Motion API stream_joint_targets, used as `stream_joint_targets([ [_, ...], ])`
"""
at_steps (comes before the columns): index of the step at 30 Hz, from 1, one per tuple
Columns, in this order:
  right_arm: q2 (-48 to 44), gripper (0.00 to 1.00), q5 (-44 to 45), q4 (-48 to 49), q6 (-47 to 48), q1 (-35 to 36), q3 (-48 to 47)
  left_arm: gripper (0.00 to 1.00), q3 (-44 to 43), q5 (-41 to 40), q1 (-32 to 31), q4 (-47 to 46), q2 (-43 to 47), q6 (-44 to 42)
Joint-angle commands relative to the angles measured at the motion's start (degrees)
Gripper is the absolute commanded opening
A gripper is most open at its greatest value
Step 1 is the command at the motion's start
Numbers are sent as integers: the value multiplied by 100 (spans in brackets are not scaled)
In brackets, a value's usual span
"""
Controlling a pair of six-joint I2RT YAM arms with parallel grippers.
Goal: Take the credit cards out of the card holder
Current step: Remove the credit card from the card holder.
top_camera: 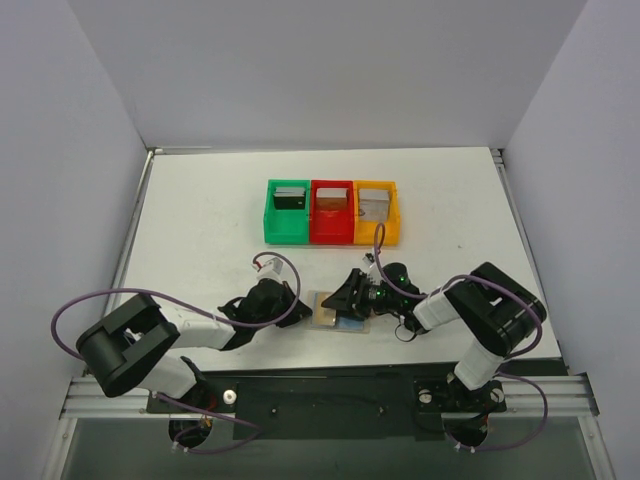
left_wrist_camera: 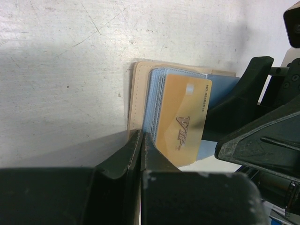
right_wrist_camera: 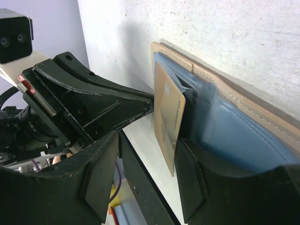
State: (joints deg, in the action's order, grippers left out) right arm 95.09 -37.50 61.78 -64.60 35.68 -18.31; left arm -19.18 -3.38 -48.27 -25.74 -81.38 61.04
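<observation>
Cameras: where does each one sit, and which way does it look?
Top external: high behind the arms, looking down at the table; both arms show, bases at bottom.
Left wrist: on the left arm, looking along the left gripper at the card holder; its closed fingers show.
Right wrist: on the right arm, looking past the right gripper at the gold card; its fingers show.
Shared: both wrist views show the gold card and the other arm's gripper.
</observation>
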Motion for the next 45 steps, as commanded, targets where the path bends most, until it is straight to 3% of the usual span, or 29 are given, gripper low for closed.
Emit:
stream_joint_targets([
  [1,97,47,-65,458,-26,27,-182,0,-51,-14,-182,341,-176,-48],
  [23,388,46,-214,923,-220,79,-279,0,-191,-49,-438,271,-378,5],
  [45,-60,46,-346,792,-124,-70,29,0,-95,-462,-394,825,-361,163],
])
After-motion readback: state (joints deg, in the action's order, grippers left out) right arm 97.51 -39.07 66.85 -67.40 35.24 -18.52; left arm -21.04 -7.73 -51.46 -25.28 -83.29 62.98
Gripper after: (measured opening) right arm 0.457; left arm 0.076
